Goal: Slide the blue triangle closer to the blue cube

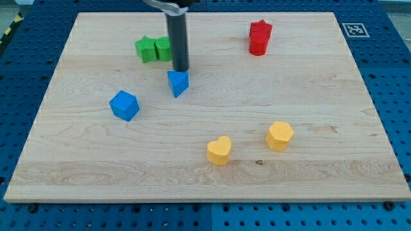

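Yellow heart (pixel 219 150) and yellow hexagon (pixel 280 136) sit nearest, on the desk (pixel 321 96). Blue triangle (pixel 178 83) lies centre-left, blue cube (pixel 124 105) apart to its lower left. My tip (pixel 182 69) touches the triangle's top edge; no claw fitted

Just above-left of my tip (pixel 182 69) green blocks (pixel 155 49) crowd in; blue triangle (pixel 178 83) touches below; bare board lies rightward.

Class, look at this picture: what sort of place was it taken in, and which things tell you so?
Probably a robotics lab bench: a wooden board lies on a blue perforated table, a printed marker tag sits at the board's corner, and a dark rod's tip stands just above a blue triangle.
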